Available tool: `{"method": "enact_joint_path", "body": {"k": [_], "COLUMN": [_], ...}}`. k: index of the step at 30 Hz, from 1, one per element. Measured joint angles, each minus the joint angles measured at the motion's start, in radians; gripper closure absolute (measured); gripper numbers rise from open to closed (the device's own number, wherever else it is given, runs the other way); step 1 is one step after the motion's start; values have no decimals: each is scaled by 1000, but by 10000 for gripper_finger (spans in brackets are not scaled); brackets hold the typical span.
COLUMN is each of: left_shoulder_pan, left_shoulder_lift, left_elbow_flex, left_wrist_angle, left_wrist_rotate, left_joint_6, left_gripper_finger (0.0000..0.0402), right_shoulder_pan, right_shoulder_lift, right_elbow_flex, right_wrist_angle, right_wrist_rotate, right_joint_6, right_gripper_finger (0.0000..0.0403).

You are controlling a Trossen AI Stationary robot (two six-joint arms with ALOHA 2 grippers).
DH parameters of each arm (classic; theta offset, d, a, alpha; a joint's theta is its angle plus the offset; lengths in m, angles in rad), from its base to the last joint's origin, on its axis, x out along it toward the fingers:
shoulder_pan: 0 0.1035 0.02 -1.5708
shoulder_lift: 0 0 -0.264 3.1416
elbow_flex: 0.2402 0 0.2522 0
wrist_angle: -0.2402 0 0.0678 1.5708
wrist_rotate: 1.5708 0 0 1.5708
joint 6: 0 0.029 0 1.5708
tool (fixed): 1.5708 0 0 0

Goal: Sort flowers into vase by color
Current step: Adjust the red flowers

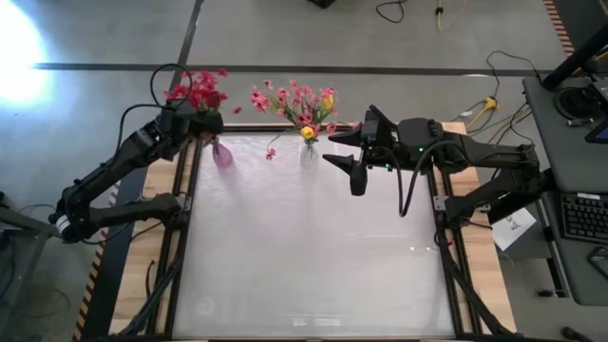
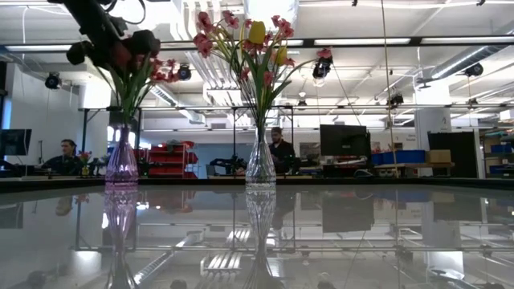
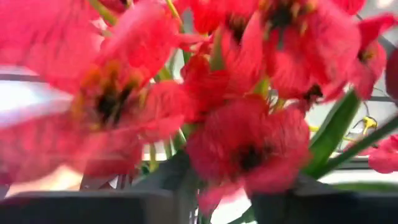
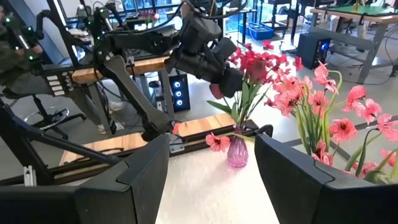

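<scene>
Red flowers (image 1: 198,90) (image 2: 148,68) (image 4: 255,62) stand with their stems in a small purple vase (image 1: 222,154) (image 2: 121,160) (image 4: 237,152) at the table's far left. My left gripper (image 1: 202,122) (image 3: 217,208) is at their stems, above the vase's mouth. Pink flowers (image 1: 290,100) (image 2: 233,40) and yellow buds (image 2: 256,32) stand in a clear vase (image 1: 309,152) (image 2: 260,160). One pink blossom (image 1: 271,153) (image 4: 217,142) hangs on a drooping stem between the vases. My right gripper (image 1: 347,157) (image 4: 211,180) hovers open, right of the clear vase, touching nothing. My left gripper has the red flowers' green stems (image 3: 186,186) between its two fingers, just under the blossoms, coming from the table's left side. The blossoms hide the exact place of contact. The bunch stands upright, its lower stems inside the purple vase.
The glossy white table (image 1: 313,256) stretches from the vases toward the near edge. Wooden side rails (image 1: 480,256) and dark frame bars run along both sides. In the low view, people sit at desks in the room beyond the table.
</scene>
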Motion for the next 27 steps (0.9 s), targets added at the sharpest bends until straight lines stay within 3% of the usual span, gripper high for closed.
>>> {"method": "enact_joint_path", "body": {"k": [4, 6, 18, 27], "left_shoulder_pan": [0, 0, -1, -1], "left_shoulder_lift": [5, 4, -52, 9], "left_elbow_flex": [-4, -5, 15, -6], "left_wrist_angle": [7, 32, 95, 98], "left_wrist_rotate": [-12, -14, -30, -44], "left_joint_6": [1, 5, 73, 40], "left_gripper_finger": [374, 394, 399, 400], "right_shoulder_pan": [0, 0, 0, 0], "right_shoulder_lift": [0, 0, -6, -6], "right_elbow_flex": [0, 0, 0, 0], "right_wrist_angle": [0, 0, -52, -55], "right_wrist_rotate": [0, 0, -1, -1], "right_joint_6": [-9, -11, -9, -16], "right_gripper_finger": [174, 174, 174, 174]}}
